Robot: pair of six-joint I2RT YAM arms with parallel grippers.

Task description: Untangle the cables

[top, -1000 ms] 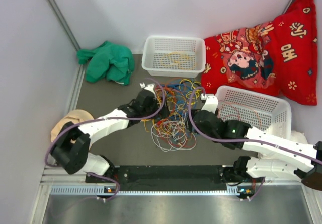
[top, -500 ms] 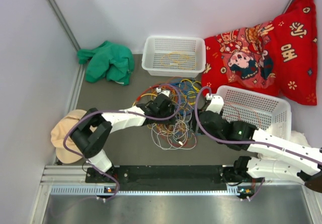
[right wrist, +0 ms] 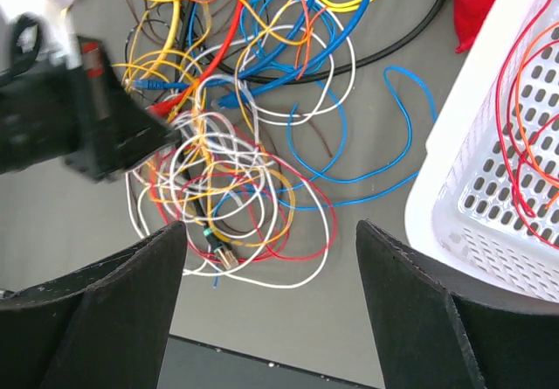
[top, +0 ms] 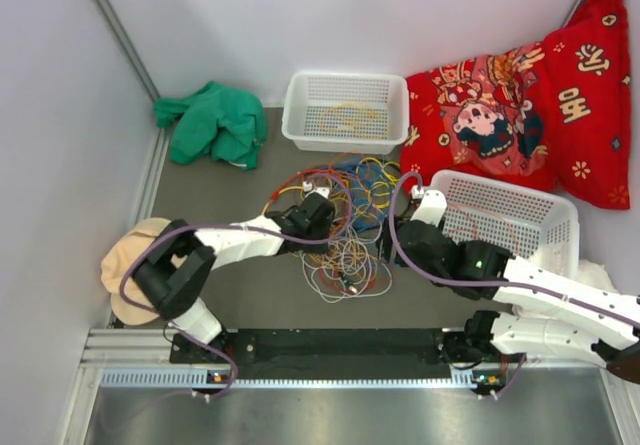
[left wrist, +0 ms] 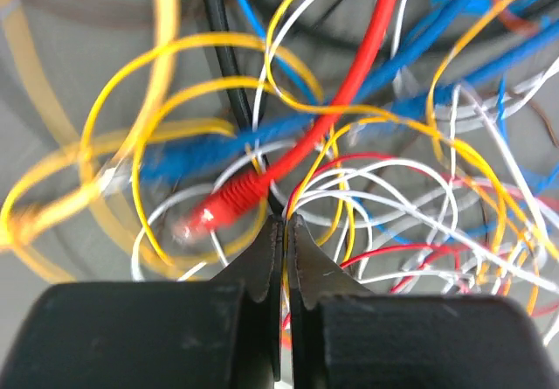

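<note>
Left end effector (left wrist: 284,225) of mine is clenched, its two black fingers pressed flat together, with the tips down in the left side of the cables (top: 345,227). These form a tangled heap of yellow, red, blue, orange and white loops on the grey desk (top: 225,190) in front of both arms. I cannot tell whether any strand is caught between the tips. Just beside them, in that same left part of the heap, a red plug (left wrist: 218,210) points toward my fingers. A blue cable (left wrist: 262,140) crosses behind it, and a black cable (left wrist: 217,31) runs down to the tips. Behind the heap, near its far edge, stands a white basket (top: 345,110). Over the right side of the heap hangs my right end effector (right wrist: 271,227), released, its fingers wide apart and nothing between them. At the heap's right edge a loose blue loop (right wrist: 410,135) lies flat on the desk. Just right of the heap sits a second white basket (top: 515,220), with red and orange strands (right wrist: 515,127) inside it. A red cushion (top: 520,105) rests behind that basket, well right of the heap.
</note>
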